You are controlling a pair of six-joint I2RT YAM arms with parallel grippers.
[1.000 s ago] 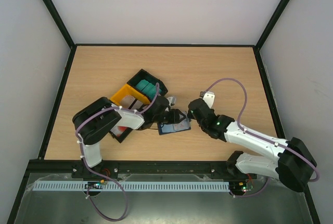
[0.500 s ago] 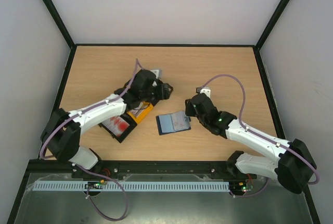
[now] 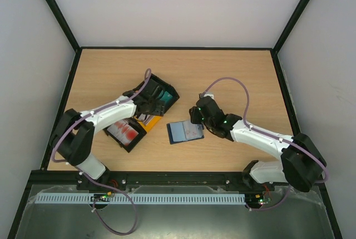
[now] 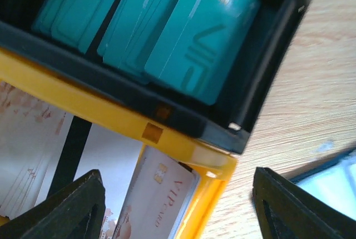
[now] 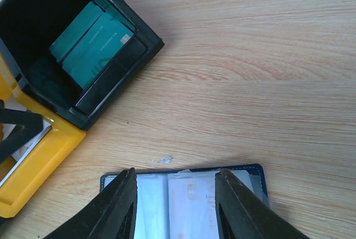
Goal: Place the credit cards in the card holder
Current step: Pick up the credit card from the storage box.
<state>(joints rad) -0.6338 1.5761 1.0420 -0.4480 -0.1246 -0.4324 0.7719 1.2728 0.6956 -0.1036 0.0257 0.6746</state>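
Both left jaws and right jaws stand apart; stacked credit cards (image 4: 183, 50), nine o'clock of card holder (image 3: 181, 133), may lift together.

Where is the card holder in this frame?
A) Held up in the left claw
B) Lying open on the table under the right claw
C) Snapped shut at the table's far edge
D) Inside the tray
B: the card holder lies open, lining up, flat on the table, with the right claw over its edge.
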